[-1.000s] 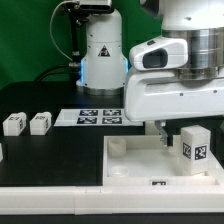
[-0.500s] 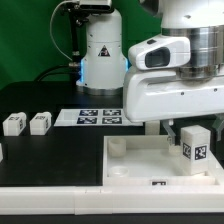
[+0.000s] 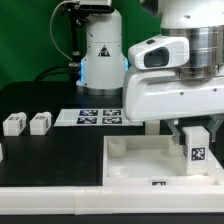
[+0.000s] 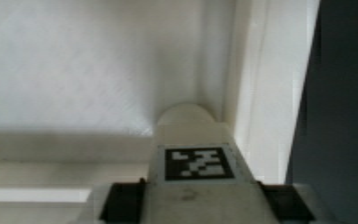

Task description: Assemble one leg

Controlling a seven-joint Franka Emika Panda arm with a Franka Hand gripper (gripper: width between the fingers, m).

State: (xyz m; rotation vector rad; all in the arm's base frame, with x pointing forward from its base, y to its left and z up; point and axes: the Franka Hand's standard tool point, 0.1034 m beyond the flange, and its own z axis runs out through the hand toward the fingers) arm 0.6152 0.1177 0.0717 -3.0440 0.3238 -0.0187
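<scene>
My gripper (image 3: 194, 140) is shut on a white leg (image 3: 196, 146) with a square marker tag on its side. It holds the leg upright over the right part of the large white tray-like panel (image 3: 135, 163). In the wrist view the leg (image 4: 197, 160) runs out from between my two black fingers (image 4: 126, 201), its tip close to the panel's raised inner wall (image 4: 250, 80). Two more small white legs (image 3: 14, 124) (image 3: 40, 123) lie on the black table at the exterior view's left.
The marker board (image 3: 95, 117) lies flat behind the panel. The arm's white base (image 3: 101, 52) stands at the back. The black table ends at a white front edge (image 3: 60, 205). A third small white part shows at the left edge (image 3: 2, 152).
The gripper has closed on the leg. The loose legs and the panel have not moved.
</scene>
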